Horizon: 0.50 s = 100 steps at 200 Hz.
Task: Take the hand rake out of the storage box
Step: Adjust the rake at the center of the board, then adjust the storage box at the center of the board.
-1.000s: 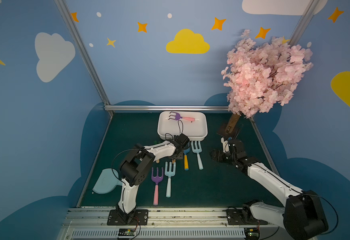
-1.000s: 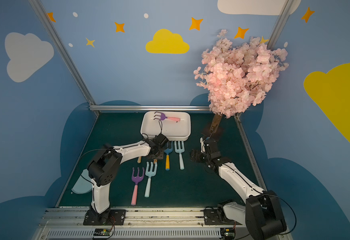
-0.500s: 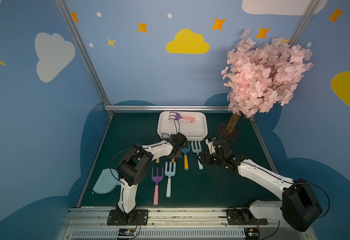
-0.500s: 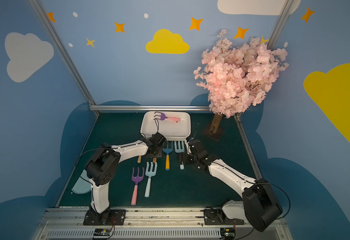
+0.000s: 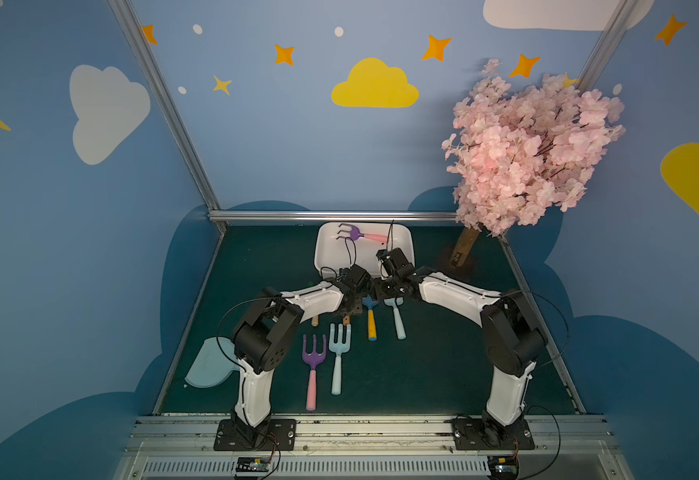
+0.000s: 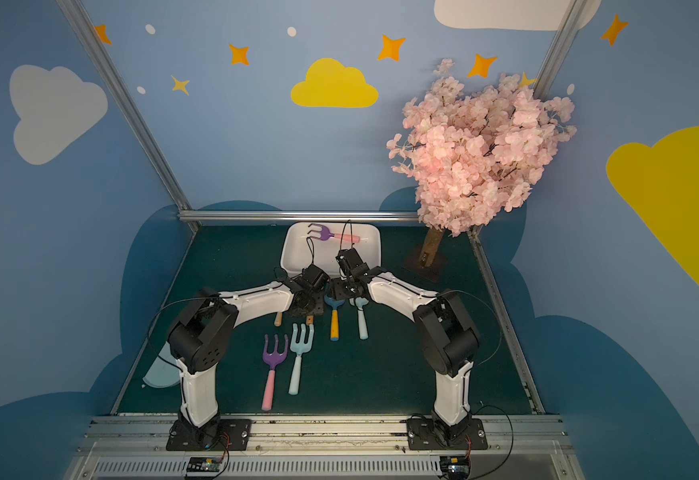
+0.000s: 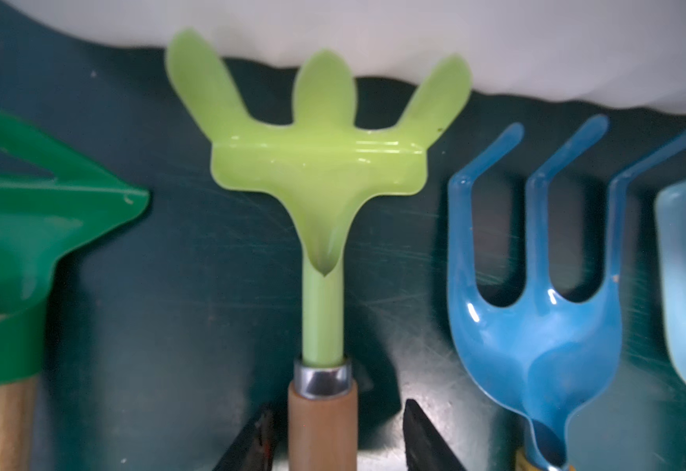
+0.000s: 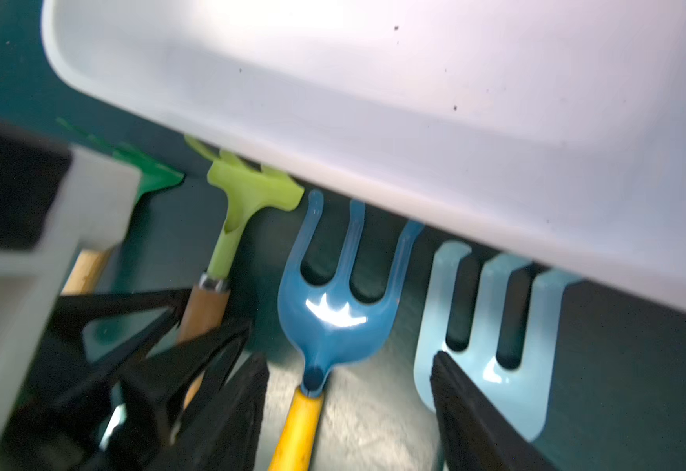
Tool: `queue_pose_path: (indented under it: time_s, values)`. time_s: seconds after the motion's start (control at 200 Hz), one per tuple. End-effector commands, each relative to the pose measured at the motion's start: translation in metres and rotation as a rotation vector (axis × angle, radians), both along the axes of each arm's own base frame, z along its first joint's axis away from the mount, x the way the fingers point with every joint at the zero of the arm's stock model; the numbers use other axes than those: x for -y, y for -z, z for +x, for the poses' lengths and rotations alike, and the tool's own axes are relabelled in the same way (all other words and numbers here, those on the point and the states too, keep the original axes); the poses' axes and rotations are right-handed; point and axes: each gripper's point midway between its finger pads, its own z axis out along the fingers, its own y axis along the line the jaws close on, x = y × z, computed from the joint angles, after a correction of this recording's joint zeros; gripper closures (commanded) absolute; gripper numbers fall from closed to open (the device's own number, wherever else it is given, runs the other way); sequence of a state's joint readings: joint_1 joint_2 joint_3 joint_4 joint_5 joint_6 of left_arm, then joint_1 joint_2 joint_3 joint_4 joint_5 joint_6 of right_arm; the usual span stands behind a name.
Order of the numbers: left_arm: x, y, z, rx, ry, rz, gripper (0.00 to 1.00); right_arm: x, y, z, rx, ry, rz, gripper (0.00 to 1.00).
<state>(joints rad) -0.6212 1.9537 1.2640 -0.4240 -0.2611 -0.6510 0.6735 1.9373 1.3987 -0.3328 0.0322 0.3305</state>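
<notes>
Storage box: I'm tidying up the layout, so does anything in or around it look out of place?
Only the purple-headed, pink-handled hand rake lying crosswise by the far wall of the shallow white plastic storage box; the other rakes sit in rows on the green mat. Nothing looks spilled or damaged.

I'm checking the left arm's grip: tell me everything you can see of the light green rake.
The light green rake has a glossy head with three broad, rounded, splayed tines, a tubular neck, a silver ferrule and a brown wooden handle. It lies flat on the dark green mat, tine tips under the storage box rim. The left gripper is open, its fingers either side of the handle, with gaps.
</notes>
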Motion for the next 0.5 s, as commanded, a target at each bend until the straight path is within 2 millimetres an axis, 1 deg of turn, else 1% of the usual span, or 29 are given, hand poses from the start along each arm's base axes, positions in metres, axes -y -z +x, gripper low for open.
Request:
queue_pose_path:
  time_s: [0.0,0.075,0.2,0.3,0.4,0.476,0.486,0.496]
  values:
    - [-0.008,-0.025,-0.004,0.017,-0.005,-0.020,0.44,0.010,0.013,0.006,-0.037,0.018,-0.096,0.35]
    - [-0.013,-0.044,-0.006,0.053,-0.009,-0.038,0.41,0.008,0.015,0.014,-0.034,0.032,-0.103,0.37]
    - [-0.031,-0.073,-0.012,0.109,-0.030,-0.059,0.33,0.001,0.016,0.026,-0.028,0.045,-0.091,0.37]
    - [-0.050,-0.087,-0.020,0.140,-0.059,-0.070,0.31,-0.004,0.017,0.036,-0.023,0.051,-0.089,0.38]
    - [-0.069,-0.096,-0.028,0.168,-0.090,-0.079,0.28,-0.008,0.020,0.045,-0.012,0.053,-0.099,0.38]
    - [-0.079,-0.099,-0.032,0.186,-0.109,-0.079,0.23,-0.007,0.020,0.051,-0.011,0.067,-0.113,0.38]
    - [-0.080,-0.100,-0.033,0.188,-0.110,-0.080,0.21,-0.007,0.020,0.052,-0.011,0.071,-0.116,0.38]
    - [-0.082,-0.100,-0.033,0.189,-0.113,-0.079,0.13,-0.006,0.021,0.052,-0.012,0.073,-0.119,0.38]
